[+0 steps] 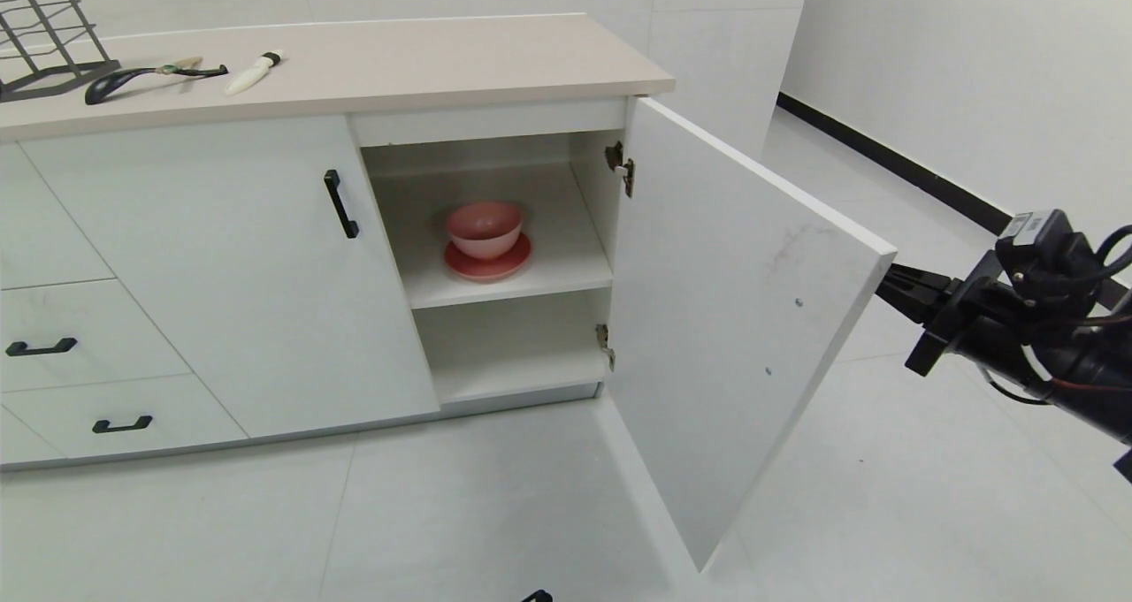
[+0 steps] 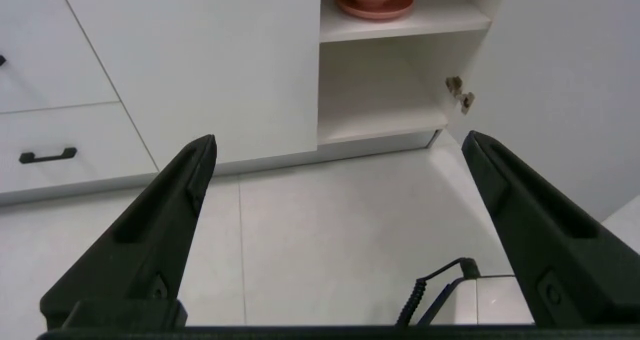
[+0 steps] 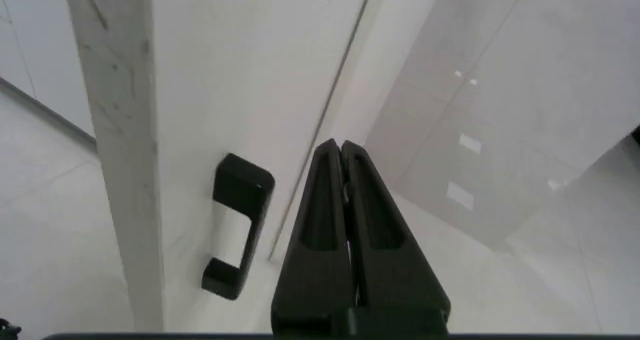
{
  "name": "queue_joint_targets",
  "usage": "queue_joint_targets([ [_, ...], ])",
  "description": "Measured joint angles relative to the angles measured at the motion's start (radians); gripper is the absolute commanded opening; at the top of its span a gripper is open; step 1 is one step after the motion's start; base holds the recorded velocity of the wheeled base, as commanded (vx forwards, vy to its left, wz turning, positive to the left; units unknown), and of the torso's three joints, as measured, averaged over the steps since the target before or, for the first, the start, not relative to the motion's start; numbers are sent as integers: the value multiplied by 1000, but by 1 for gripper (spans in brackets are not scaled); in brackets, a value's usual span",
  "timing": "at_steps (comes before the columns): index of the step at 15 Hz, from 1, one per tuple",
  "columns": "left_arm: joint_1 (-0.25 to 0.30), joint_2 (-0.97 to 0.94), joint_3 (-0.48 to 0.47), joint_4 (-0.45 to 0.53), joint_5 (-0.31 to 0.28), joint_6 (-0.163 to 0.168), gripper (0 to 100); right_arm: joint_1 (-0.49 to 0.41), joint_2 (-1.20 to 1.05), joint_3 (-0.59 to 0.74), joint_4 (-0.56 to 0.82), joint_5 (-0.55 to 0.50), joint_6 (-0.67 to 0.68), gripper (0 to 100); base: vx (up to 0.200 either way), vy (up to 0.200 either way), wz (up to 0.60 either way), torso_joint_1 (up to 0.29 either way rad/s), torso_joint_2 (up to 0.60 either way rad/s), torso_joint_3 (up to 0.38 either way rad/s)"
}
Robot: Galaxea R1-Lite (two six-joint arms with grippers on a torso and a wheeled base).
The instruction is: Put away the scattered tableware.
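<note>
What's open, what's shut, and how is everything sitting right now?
Right cabinet door: wide open.
Left cabinet door: shut.
Drawers: shut.
Pink bowl: upright on the pink plate, upper shelf.
Left end effector: open, empty.
Right end effector: shut, empty, beside the open door's handle.

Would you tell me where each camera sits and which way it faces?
Head view: on the head, looking down at the cabinet, its open door, a pink bowl on a plate; right arm at the edge.
Left wrist view: low, facing the cabinet shelves; open left gripper frames it.
Right wrist view: facing the door handle past the shut right gripper.
Shared: head and left wrist views show the bowl.
</note>
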Motion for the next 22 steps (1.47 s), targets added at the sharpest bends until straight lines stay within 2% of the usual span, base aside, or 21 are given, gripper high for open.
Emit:
queue_joint_targets([
  [3, 0, 0, 0, 0, 0, 0, 100, 48, 26, -42, -1, 3, 1, 0, 0, 0, 0, 0, 0, 0],
  [7, 0, 0, 0, 0, 0, 0, 100, 64, 32, -43, -3, 14, 1, 0, 0, 0, 0, 0, 0, 0],
  [13, 0, 0, 0, 0, 0, 0, 100, 142, 23, -11, -3, 13, -1, 0, 0, 0, 0, 0, 0, 0],
  [22, 0, 0, 0, 0, 0, 0, 100, 247, 30, -47, -3, 14, -4, 0, 0, 0, 0, 0, 0, 0],
])
